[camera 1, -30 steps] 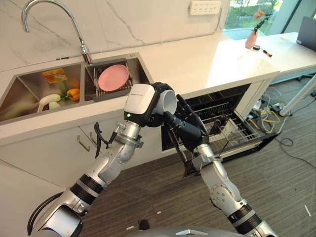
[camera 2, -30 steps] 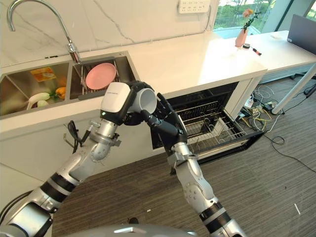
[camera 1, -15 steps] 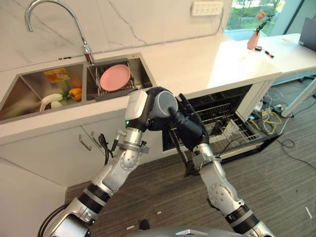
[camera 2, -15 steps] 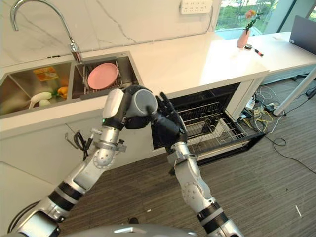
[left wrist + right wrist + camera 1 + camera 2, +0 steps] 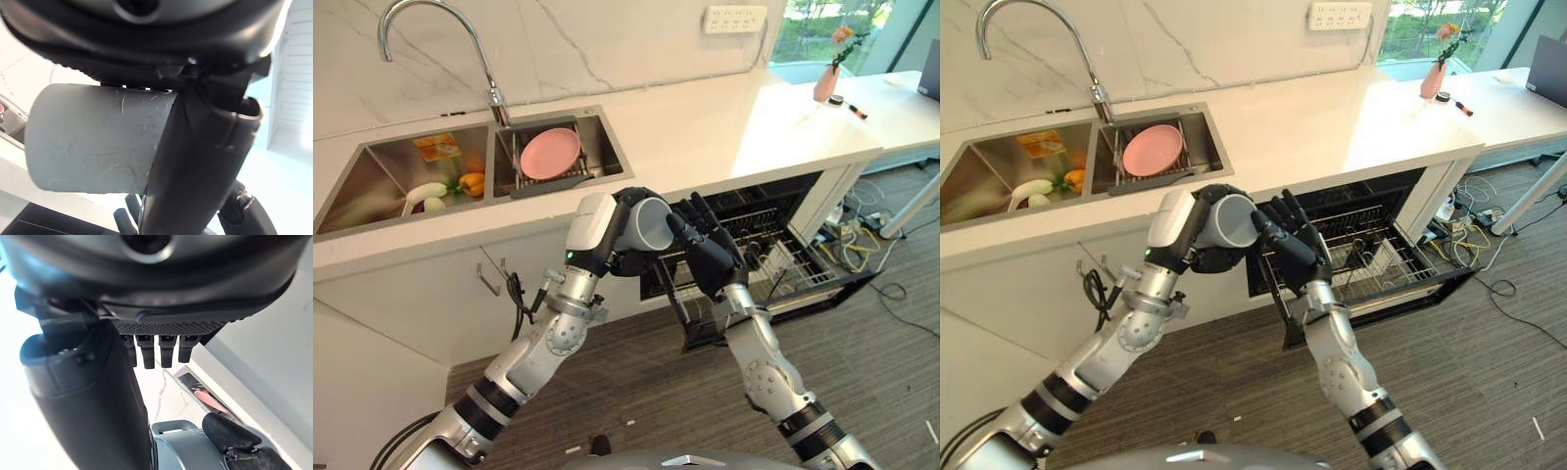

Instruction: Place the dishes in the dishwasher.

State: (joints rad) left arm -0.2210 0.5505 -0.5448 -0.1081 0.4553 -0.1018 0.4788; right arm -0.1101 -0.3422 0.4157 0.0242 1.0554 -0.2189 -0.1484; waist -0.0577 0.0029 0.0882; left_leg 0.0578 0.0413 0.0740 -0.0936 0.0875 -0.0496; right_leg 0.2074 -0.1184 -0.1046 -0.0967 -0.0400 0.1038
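Left eye view: the left hand (image 5: 617,227) is curled round a grey cup (image 5: 647,223), held in the air in front of the worktop (image 5: 705,127) edge and just left of the open dishwasher (image 5: 773,257). The cup lies on its side, its rim toward the right hand (image 5: 710,257). It is plain, smooth, pale grey and cylindrical; a handle shows in the right wrist view. The right hand stands upright just beside the cup, fingers straight and spread, fingertips close to the rim; contact cannot be told. The dishwasher rack (image 5: 785,269) is pulled out, wire, with a few items in it too small to name. In the sink (image 5: 372,181) at far left lie vegetables (image 5: 460,183); a pink plate (image 5: 551,153) leans in the drainer section beside the tap (image 5: 431,39). A pink vase (image 5: 827,80) stands at the far end of the worktop.

Right eye view: same layout. The cup (image 5: 1230,220) sits between the left hand (image 5: 1197,235) and the splayed right hand (image 5: 1290,247), above the cabinet front.

Left wrist view: the cup (image 5: 93,139) shows close up, a matte grey cylinder with fine scratches, the thumb (image 5: 195,161) laid across one end.

Right wrist view: the right hand's fingers (image 5: 156,350) are straight, the thumb (image 5: 88,406) standing apart. Past them show the cup rim (image 5: 181,435) and the plate (image 5: 210,401).
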